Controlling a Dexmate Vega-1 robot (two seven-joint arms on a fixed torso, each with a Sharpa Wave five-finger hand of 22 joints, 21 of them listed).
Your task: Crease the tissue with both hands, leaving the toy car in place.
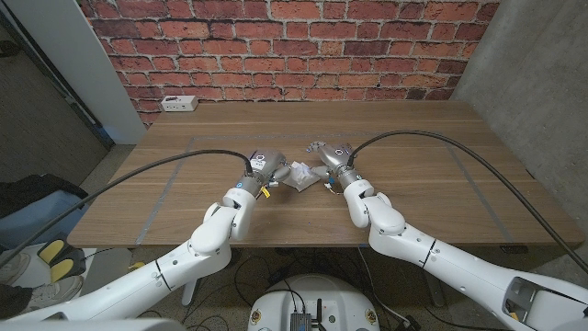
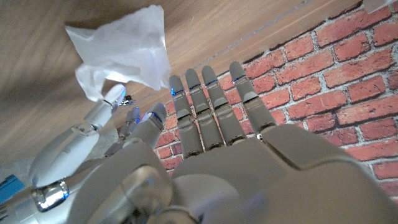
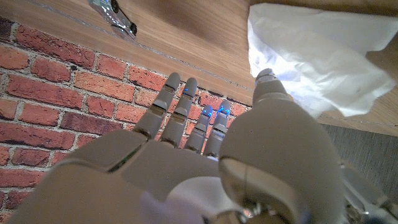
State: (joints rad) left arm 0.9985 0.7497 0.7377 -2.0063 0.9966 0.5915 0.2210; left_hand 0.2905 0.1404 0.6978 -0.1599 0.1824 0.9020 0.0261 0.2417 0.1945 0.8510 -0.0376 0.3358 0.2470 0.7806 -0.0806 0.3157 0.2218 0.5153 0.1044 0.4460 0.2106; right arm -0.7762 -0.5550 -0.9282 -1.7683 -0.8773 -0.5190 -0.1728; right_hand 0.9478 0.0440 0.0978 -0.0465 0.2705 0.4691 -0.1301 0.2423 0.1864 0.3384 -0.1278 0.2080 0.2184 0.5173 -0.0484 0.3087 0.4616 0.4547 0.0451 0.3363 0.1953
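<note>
Tissue (image 1: 300, 176) sits mid-table between both hands, left hand (image 1: 261, 168) at its 9 o'clock, right hand (image 1: 333, 162) at 3, about equally near. Fingers of both extended, holding nothing; contact unclear. Toy car (image 3: 112, 14) lies apart.

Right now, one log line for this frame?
left hand open beside tissue | right hand open, thumb near tissue | car untouched | no crease yet

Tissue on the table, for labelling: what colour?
White; the crumpled tissue shows best in the right wrist view.
</note>
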